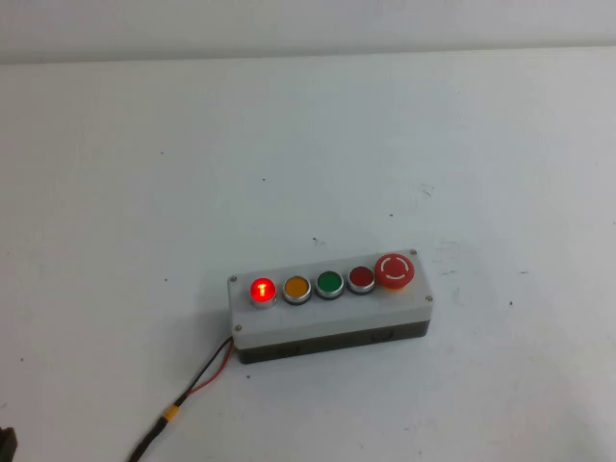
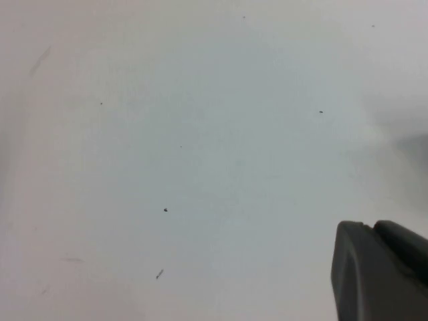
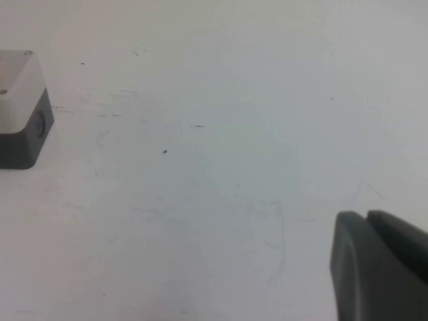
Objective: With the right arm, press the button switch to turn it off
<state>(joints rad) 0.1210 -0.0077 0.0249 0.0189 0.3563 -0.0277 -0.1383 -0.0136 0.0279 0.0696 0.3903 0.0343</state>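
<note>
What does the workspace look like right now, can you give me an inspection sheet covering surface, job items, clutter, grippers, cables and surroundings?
Surface: white table, lightly scuffed and speckled.
Job's things: button switch, lit red, at the left end of the row on the grey control box; then orange button, green button, darker red button, and red mushroom button.
Clutter: nothing seen.
Grippers: left gripper over bare table; right gripper away from the box, touching nothing. Only the left shows in the high view, at the bottom-left corner.
Cables: red and black wires leave the box's left end towards the near edge.
Surroundings: pale wall behind the table.
</note>
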